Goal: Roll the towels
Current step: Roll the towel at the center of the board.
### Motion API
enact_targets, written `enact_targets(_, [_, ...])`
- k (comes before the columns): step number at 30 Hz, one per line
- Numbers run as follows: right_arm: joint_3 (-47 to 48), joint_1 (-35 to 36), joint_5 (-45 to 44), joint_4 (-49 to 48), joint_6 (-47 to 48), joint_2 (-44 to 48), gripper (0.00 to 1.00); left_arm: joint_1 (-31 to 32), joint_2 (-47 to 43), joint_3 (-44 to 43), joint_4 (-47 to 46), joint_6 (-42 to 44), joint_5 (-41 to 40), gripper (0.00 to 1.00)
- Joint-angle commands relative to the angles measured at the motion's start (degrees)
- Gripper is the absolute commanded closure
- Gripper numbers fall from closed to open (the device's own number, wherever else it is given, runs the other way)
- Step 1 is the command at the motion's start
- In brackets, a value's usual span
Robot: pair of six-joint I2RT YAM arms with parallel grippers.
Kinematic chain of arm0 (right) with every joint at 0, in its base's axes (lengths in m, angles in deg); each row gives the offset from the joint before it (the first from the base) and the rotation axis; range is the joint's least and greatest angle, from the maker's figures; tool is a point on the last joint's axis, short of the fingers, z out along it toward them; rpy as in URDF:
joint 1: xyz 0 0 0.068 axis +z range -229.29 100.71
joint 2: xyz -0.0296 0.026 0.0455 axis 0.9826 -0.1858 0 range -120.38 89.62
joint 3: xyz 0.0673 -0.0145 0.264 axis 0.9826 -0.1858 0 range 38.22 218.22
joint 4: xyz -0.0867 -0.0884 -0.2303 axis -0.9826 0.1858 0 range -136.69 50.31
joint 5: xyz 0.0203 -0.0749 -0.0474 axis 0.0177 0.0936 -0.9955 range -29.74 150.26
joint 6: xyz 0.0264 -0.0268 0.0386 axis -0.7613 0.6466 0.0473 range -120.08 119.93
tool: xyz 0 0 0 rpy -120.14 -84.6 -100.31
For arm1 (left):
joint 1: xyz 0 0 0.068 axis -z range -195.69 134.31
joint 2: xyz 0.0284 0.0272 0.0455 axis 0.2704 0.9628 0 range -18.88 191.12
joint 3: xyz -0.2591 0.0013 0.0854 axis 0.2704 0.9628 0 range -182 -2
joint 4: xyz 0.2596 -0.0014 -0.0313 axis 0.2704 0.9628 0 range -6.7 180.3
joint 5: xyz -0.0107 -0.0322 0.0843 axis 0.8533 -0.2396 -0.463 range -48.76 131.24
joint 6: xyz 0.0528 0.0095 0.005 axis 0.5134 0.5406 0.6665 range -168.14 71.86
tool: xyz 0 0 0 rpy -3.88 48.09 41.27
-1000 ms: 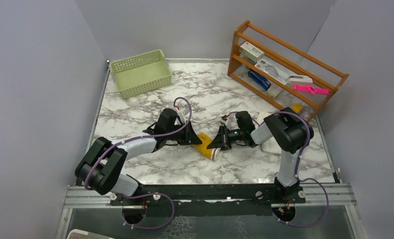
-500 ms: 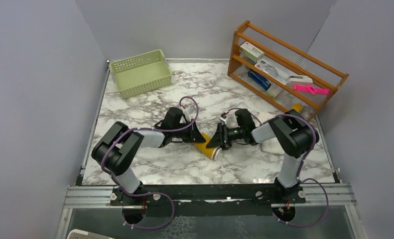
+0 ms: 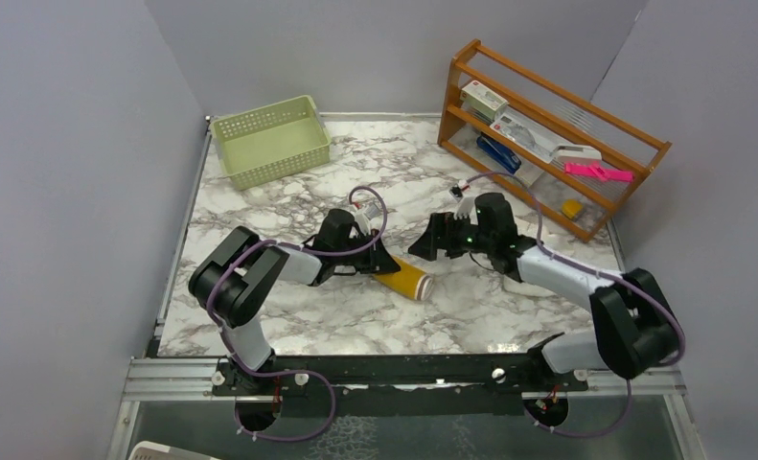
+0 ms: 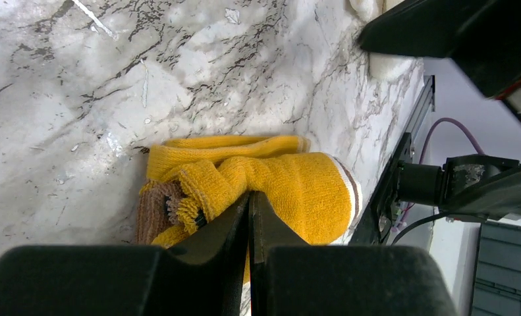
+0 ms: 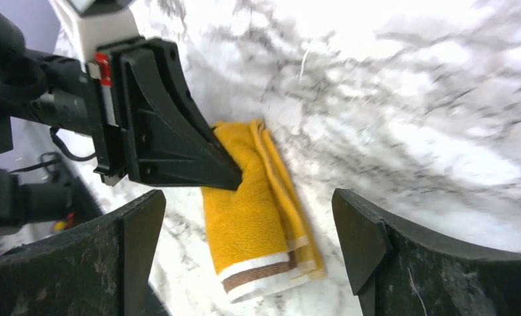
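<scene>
Left gripper [image 4: 249, 195] closed, apparently pinching 10 o'clock end of yellow towel [image 3: 408, 280]; right gripper [image 5: 247, 197] wide, empty. We should pin roll tight.

You have a green basket [image 3: 271, 140] at the worktop's [image 3: 288, 321] far left corner. A wooden rack [image 3: 454, 101] stands far right, with a pink thing [image 3: 597, 172] on it.
</scene>
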Motion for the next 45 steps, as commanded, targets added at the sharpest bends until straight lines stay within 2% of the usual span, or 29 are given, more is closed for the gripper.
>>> enact_targets(1, [-3.8, -0.1, -12.7, -3.6, 9.1, 9.1, 0.04, 0.8, 3.9, 3.4, 9.2, 3.6, -7.1, 0.90])
enact_targets(9, [-11.5, 5.5, -17.3, -15.8, 28.9, 21.4, 0.10, 0.8, 4.4, 2.8, 9.3, 3.2, -7.2, 0.90])
enact_targets(13, [-11.8, 10.1, -19.9, -16.1, 35.7, 20.3, 0.10, 0.8, 4.0, 2.4, 9.6, 2.8, -7.6, 0.90])
enact_targets(15, [-11.6, 14.9, -23.6, -15.9, 39.0, 18.5, 0.11, 0.8, 3.8, 2.4, 9.9, 2.7, -7.8, 0.90])
enact_targets(18, [-10.1, 21.5, -28.9, -13.8, 43.5, 13.4, 0.17, 0.8, 3.6, 2.1, 10.4, 2.8, -7.9, 0.90])
enact_targets(21, [-7.7, 23.8, -28.4, -10.2, 44.3, 8.2, 0.25, 0.8, 2.9, 1.4, 12.4, 3.7, -8.7, 0.90])
enact_targets(27, [-5.1, 24.1, -27.4, -5.0, 42.7, 4.5, 0.28, 0.8, 1.3, -1.1, 18.9, 6.9, -11.6, 0.90])
enact_targets(31, [-3.8, 24.4, -25.5, -2.7, 42.6, 3.4, 0.35, 0.8, 1.4, -2.3, 20.3, 7.6, -11.7, 0.90])
enact_targets(45, [4.0, 27.6, -26.3, 10.6, 40.5, -1.9, 0.38, 0.6, 3.3, -6.6, 26.0, 10.0, -12.8, 0.89])
